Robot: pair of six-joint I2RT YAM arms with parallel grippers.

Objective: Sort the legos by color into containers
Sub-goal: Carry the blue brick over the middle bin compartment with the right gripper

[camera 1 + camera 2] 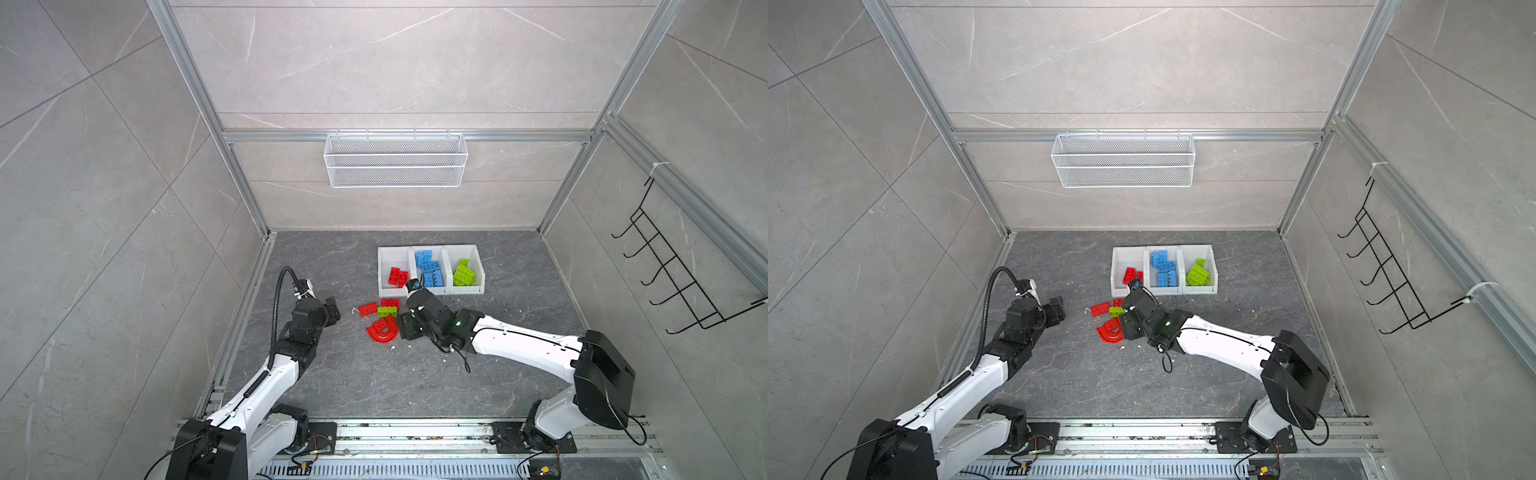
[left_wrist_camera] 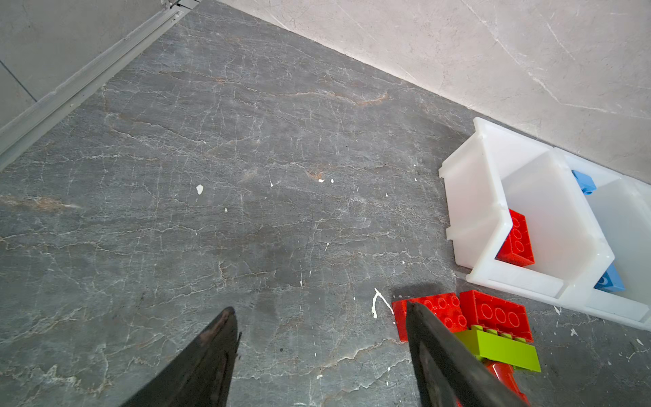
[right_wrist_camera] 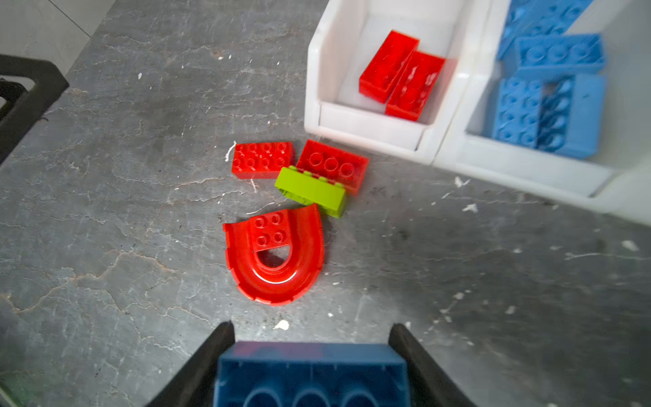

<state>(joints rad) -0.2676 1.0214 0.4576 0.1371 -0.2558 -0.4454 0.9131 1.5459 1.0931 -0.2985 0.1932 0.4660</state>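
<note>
near: right gripper (image 3: 311, 333), jaws clamped on 1 blue brick (image 3: 311, 373), poised just beside the red arch (image 3: 273, 230) and short of the containers (image 1: 436, 291). left gripper (image 2: 320, 310), jaws apart with nothing between, hanging over bare table (image 2: 246, 176) to the left of the loose pieces.

middle: 4 pieces loose on the table.
- red arch nearest, lying flat, studs up.
- lime green brick (image 3: 311, 190) just beyond, at the arch's end; contact there not clear.
- 1 red brick (image 3: 331, 164) right behind the green one and partly hidden by it.
- 2nd red brick (image 3: 262, 160) just beside, studs up.

far: 3 joined white bins in a row, 1 colour in each.
- left bin (image 3: 366, 130) with 2 red bricks (image 3: 401, 77).
- middle bin (image 3: 528, 165) with several blue bricks (image 3: 556, 56).
- right bin (image 1: 462, 250) with lime green bricks (image 1: 463, 272).

step in hand, by judgement: transfer of the blue brick to the middle bin. sorting well advanced, with 5 pieces outside the bins, counting the held one.

next move: lift clear of the front wall, carry past the left bin to above the blue pile, then part the jaws. afterwards, likely 3 red pieces for the left bin and 1 green for the right. caution at the green brick: packed close against its red neighbour, so apt to shift under a grip on either.
</note>
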